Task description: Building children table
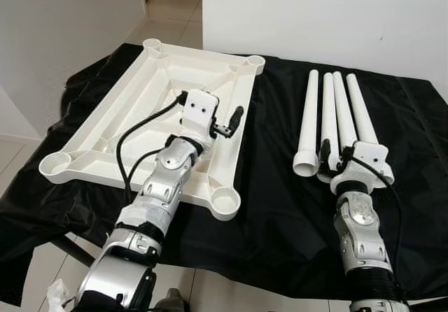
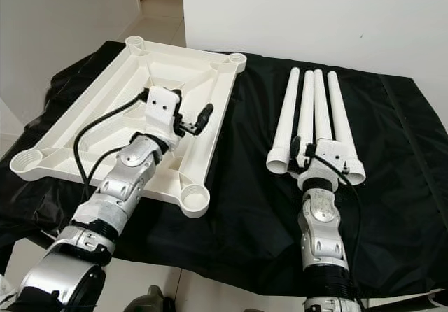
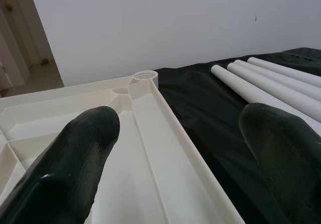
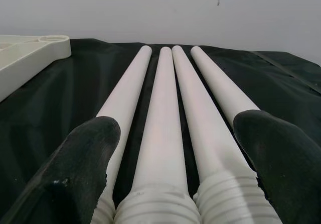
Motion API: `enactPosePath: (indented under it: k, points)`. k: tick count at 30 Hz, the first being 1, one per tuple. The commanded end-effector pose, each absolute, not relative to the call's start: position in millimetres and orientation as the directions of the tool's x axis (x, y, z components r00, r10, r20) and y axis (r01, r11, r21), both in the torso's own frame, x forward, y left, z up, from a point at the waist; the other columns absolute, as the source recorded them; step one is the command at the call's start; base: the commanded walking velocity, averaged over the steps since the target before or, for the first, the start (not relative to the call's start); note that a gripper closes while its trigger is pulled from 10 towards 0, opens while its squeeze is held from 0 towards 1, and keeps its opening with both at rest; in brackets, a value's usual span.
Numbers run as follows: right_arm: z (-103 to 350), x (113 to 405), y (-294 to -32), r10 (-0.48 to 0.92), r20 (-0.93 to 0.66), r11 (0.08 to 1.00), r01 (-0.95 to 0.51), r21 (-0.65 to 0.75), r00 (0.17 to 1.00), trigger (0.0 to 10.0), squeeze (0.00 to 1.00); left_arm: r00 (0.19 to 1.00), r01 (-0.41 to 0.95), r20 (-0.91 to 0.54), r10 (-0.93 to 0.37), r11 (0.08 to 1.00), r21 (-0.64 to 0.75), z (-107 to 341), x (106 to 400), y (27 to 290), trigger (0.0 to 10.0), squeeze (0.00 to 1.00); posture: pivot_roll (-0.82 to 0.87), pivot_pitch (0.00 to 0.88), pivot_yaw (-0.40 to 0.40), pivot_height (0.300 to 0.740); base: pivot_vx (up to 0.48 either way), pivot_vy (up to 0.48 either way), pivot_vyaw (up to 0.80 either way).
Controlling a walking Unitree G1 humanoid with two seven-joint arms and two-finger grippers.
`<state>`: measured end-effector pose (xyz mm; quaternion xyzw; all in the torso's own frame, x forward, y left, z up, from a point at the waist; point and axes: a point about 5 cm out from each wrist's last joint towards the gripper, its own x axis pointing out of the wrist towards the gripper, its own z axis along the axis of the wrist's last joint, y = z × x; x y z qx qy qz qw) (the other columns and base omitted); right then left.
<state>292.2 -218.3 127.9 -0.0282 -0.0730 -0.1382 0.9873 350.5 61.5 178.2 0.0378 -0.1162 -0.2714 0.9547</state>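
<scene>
An upside-down white plastic tabletop (image 1: pixel 105 109) lies on the left of the black-covered table, with a round leg socket (image 1: pixel 225 202) at each corner. Several white tube legs (image 1: pixel 336 102) lie side by side on the right, threaded ends toward me. My left gripper (image 3: pixel 180 128) hovers open over the tabletop's right rim, one finger above the ribbed inside and the other above the cloth. My right gripper (image 4: pixel 175 133) is open just above the near ends of the legs, its fingers (image 4: pixel 85 158) straddling the bundle. Nothing is held.
A black cloth (image 1: pixel 280 207) covers the table and hangs over its front edge. A white wall (image 1: pixel 336 11) stands right behind it. A doorway with a tiled floor (image 1: pixel 168 8) opens at the back left. Bare cloth lies between tabletop and legs.
</scene>
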Motion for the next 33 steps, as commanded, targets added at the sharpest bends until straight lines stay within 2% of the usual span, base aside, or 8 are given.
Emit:
enactPosePath:
  k: [1,7,17,33]
  points:
    - [125,293,-218,-0.266,0.133,0.961,0.273,-0.037,0.955,10.0,0.00,0.752,0.614,0.166,-0.637,0.770,0.172,175,346,56,10.0,0.00,0.02,0.000,0.014,0.740,0.000,0.000,0.00]
    - [126,295,-216,-0.248,0.131,0.967,0.254,-0.032,0.960,10.0,0.00,0.751,0.615,0.167,-0.639,0.769,0.173,174,343,55,10.0,0.00,0.02,0.000,0.010,0.740,0.000,0.000,0.00]
    - [97,296,-216,-0.211,-0.040,0.977,0.212,0.036,0.977,10.0,0.00,0.658,0.714,0.130,-0.742,0.669,0.205,169,325,39,10.0,0.00,0.02,0.000,-0.002,0.740,0.000,0.000,0.00]
    - [79,300,-209,-0.092,-0.161,0.995,0.098,0.031,0.983,10.0,0.00,0.650,0.725,0.131,-0.749,0.662,0.190,169,320,31,10.0,0.00,0.02,0.000,-0.021,0.740,0.000,0.000,0.00]
